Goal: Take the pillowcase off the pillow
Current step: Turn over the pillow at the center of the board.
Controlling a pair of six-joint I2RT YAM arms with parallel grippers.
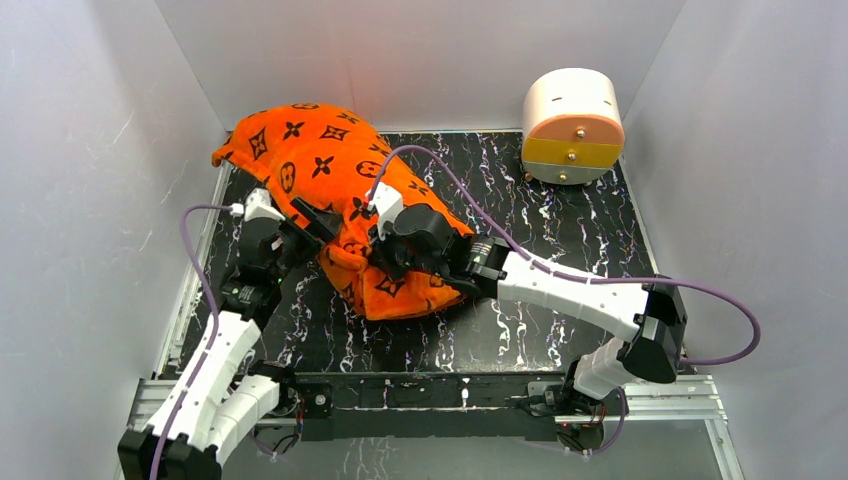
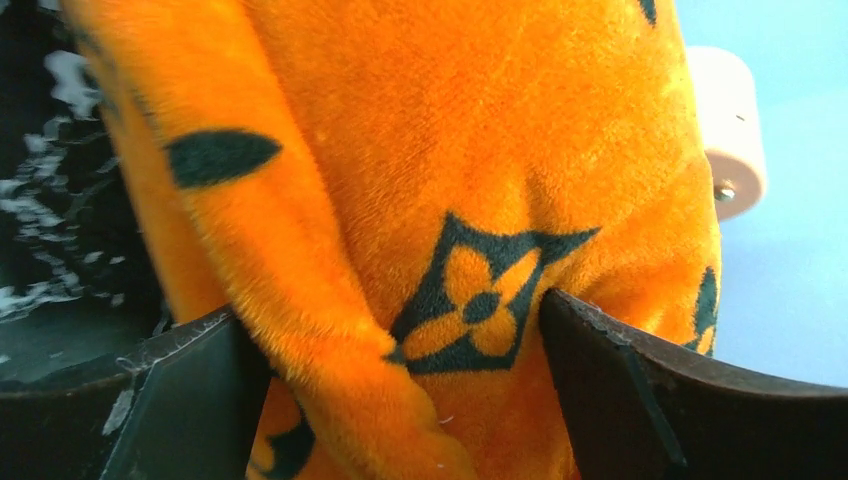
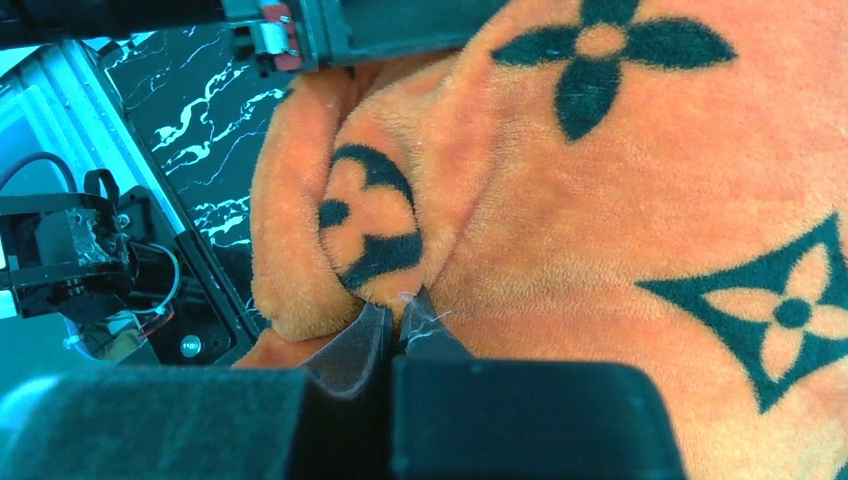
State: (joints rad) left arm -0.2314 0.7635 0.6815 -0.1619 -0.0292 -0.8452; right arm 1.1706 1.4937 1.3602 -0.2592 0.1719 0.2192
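The pillowcase [image 1: 320, 170], bright orange plush with dark flower, circle and diamond motifs, lies plump and full on the left half of the black marbled table [image 1: 560, 250]. It runs slantwise from the far left corner toward the middle, and its near end is crumpled into folds. The right gripper [image 3: 393, 322] reaches across from the right to that near end. Its jaws are clenched tight on a small pucker of plush just below a circle motif, with fine white fibres at the tips. The left gripper [image 2: 400, 390] is at the cover's left flank with its jaws spread wide. A thick fold of fabric bearing a diamond flower fills the gap, and both dark fingers [image 2: 190, 400] brush the pile without squeezing it. A round cream drawer box [image 1: 573, 125] with orange and yellow fronts stands at the far right corner, well apart from the cover.
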